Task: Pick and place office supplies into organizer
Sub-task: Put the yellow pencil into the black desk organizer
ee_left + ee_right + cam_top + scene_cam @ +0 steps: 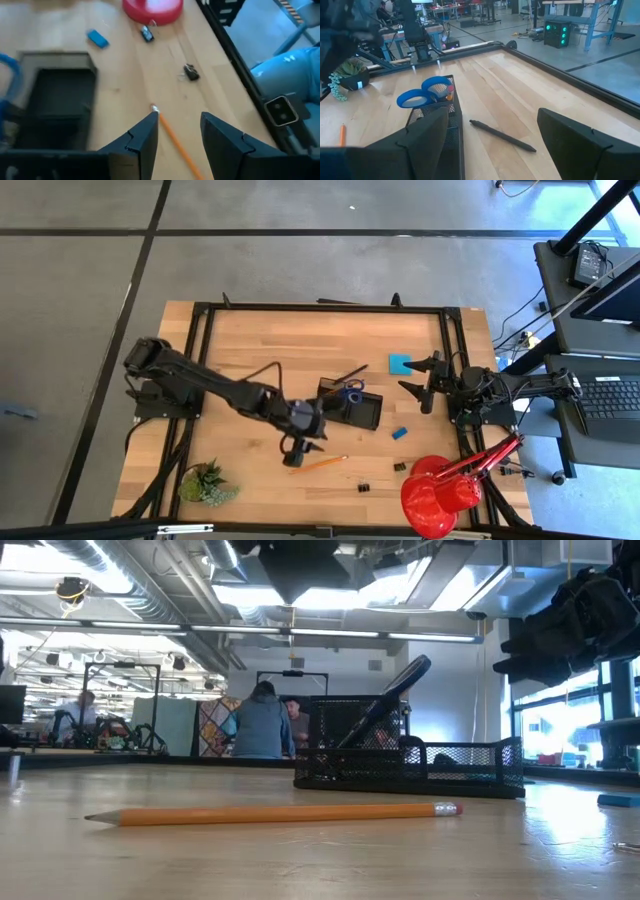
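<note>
- Hovering well above the orange pencil [322,464] on the counter [250,350], the left gripper [177,142] is seen with open jaws, nothing grasped.
- The blue-handled scissors [351,391] are held upright in the organizer [352,409].
- The right gripper [413,376] is parked wide open beside the note pad [400,364].

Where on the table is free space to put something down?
Bare wood lies between the left arm and the organizer, and behind it. It is crowded around the pencil, binder clips, eraser and red lamp. The plant fills one corner.
</note>
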### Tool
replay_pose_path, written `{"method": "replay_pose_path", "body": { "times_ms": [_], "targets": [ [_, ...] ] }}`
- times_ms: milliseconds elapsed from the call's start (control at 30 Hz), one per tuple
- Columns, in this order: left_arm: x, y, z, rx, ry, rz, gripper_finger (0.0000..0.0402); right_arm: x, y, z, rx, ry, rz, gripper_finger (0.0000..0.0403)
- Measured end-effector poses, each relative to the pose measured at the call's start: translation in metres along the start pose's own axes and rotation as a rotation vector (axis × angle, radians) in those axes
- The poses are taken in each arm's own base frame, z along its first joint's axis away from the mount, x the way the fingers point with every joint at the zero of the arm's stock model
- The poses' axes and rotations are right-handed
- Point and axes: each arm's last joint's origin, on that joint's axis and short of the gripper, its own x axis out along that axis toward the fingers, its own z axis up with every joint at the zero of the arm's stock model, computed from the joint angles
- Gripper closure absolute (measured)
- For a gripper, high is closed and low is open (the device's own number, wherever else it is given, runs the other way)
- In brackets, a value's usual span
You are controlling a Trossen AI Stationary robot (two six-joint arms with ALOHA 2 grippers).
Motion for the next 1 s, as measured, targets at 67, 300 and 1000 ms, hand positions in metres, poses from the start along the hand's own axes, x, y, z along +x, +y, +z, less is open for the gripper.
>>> {"method": "replay_pose_path", "body": {
  "times_ms": [67,300,1000],
  "targets": [
    [0.011,-0.006,-0.005,-0.05,0.016,-0.007,0.0261,0.0,0.0,0.0,0.005,0.0,0.0,0.0092],
    [0.051,-0.023,-0.027,-0.109,0.074,0.033,0.0261,0.0,0.0,0.0,0.05,0.0,0.0,0.0092],
    [0.062,-0.047,-0.064,-0.241,0.305,0.153,0.026,0.0,0.0,0.0,0.043,0.0,0.0,0.0092]
  ]
}}
